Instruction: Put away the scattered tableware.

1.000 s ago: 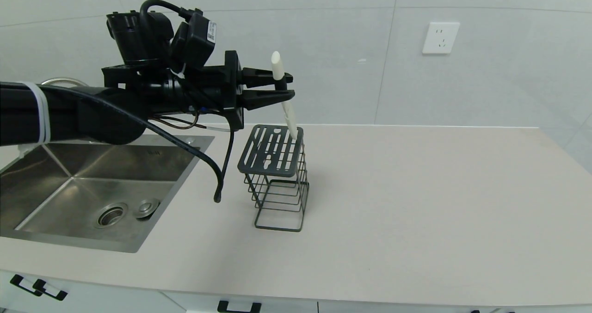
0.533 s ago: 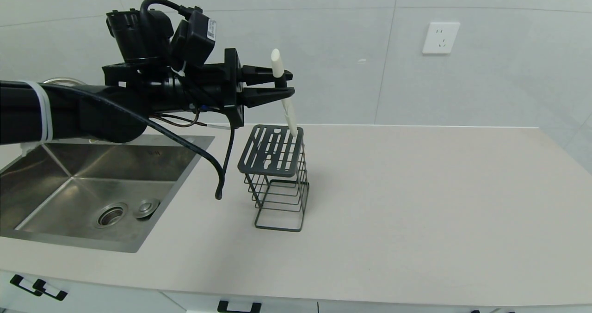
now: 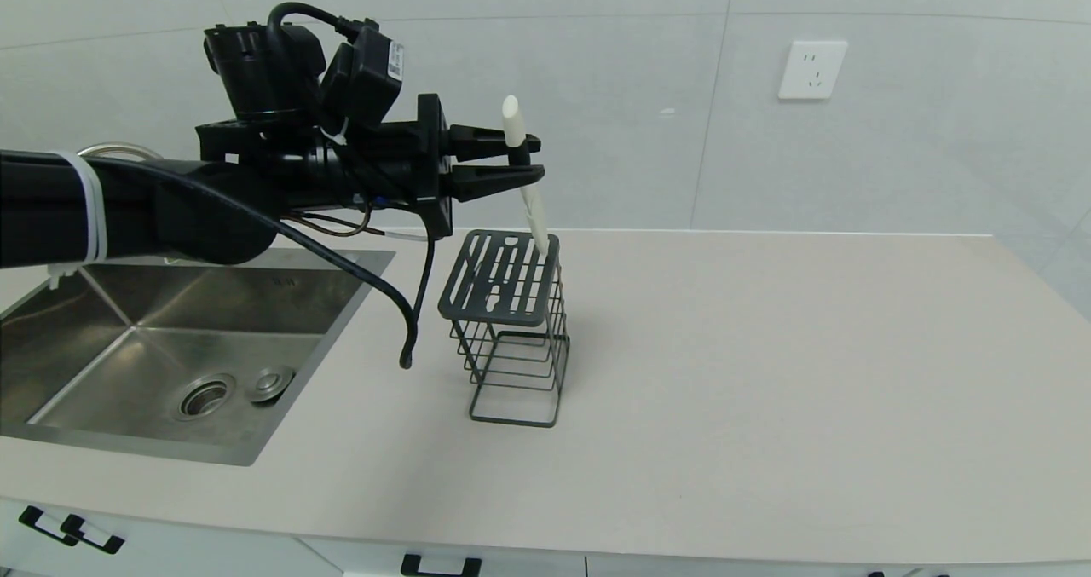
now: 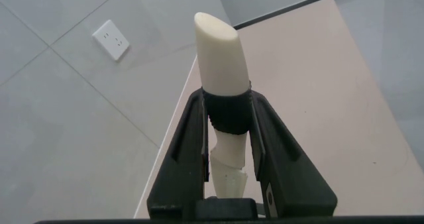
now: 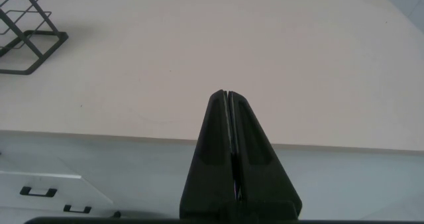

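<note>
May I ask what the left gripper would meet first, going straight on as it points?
Nothing near: past the left gripper and its white utensil lies air over the countertop, then likely the wall.

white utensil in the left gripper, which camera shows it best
The head view: the white utensil shows along nearly its whole length, clamped in the left gripper, lower end at the wire rack's slotted top. The left wrist view shows its handle end close up between the fingers.
</note>
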Available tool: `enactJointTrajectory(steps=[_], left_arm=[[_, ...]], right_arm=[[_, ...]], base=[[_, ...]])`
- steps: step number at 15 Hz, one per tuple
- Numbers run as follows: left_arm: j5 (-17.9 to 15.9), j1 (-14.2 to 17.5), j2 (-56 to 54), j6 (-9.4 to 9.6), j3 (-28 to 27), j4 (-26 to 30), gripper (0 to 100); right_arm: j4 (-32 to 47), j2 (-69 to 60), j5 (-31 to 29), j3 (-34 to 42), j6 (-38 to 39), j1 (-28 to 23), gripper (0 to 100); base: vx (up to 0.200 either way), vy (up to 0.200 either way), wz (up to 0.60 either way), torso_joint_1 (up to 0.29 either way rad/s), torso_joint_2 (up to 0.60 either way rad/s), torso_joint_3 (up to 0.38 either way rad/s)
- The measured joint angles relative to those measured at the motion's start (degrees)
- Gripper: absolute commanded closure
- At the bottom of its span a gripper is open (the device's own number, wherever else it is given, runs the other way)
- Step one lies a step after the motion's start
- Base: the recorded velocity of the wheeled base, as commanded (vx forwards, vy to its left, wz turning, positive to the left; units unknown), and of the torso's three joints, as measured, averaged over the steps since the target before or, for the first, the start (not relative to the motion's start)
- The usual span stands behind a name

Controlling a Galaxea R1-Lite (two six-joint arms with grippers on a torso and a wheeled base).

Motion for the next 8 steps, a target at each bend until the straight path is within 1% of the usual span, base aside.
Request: enactJointTrajectory(steps=[8], left_arm=[[0.0, 0.0, 0.0, 0.04, 1.19, -0.02, 100]], right_arm=[[0.0, 0.0, 0.0, 0.0, 0.0, 0.0, 100]], base=[[0.0, 0.0, 0.0, 0.0, 0.0, 0.0]])
